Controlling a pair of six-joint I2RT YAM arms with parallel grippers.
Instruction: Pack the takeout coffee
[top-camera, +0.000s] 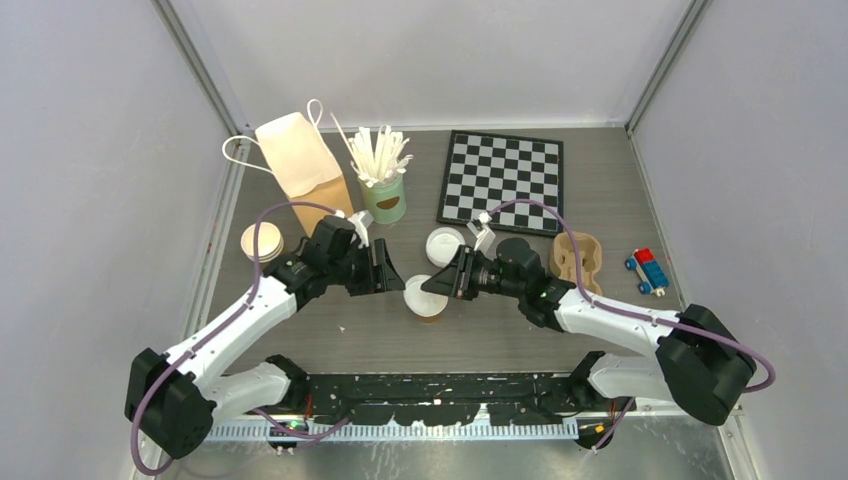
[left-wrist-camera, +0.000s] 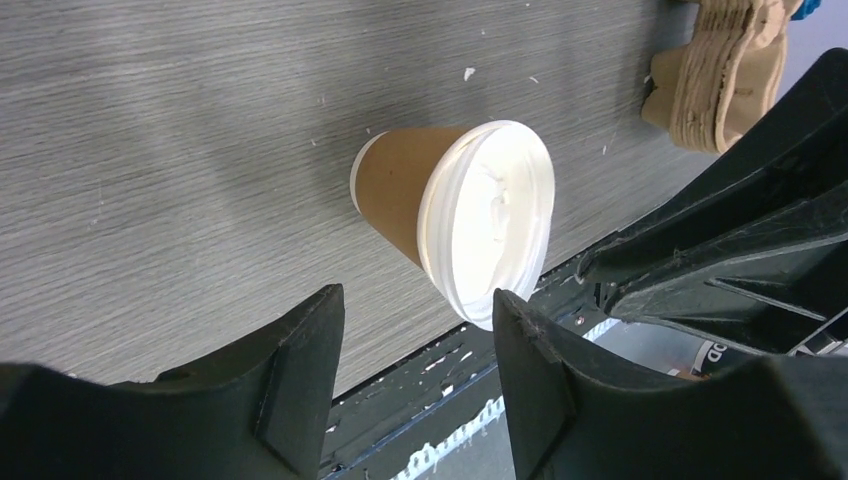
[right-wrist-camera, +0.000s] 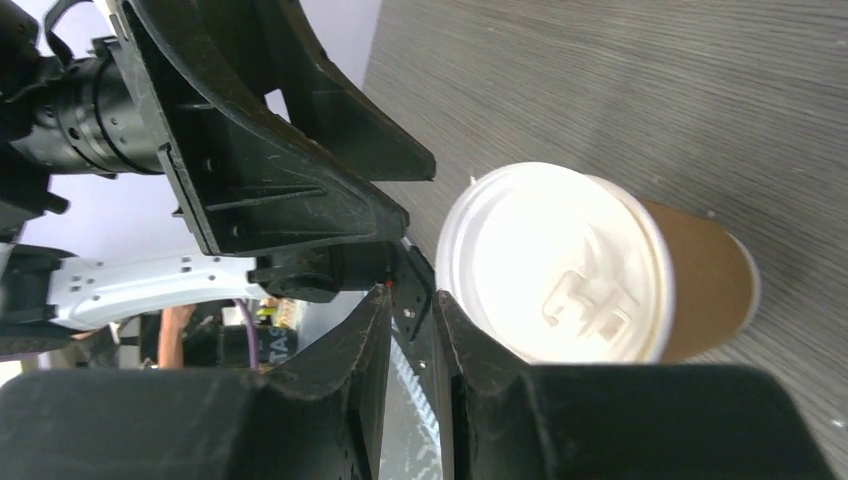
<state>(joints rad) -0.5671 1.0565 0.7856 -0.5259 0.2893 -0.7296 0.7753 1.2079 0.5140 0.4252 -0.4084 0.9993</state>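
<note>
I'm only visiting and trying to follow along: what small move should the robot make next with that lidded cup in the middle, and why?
Probably ease the left claw forward until its fingers straddle the lidded cup, then close. The claw is open, the cup stands on the table just beyond its fingertips with nothing gripping it, and it is not yet in the pulp tray.
</note>
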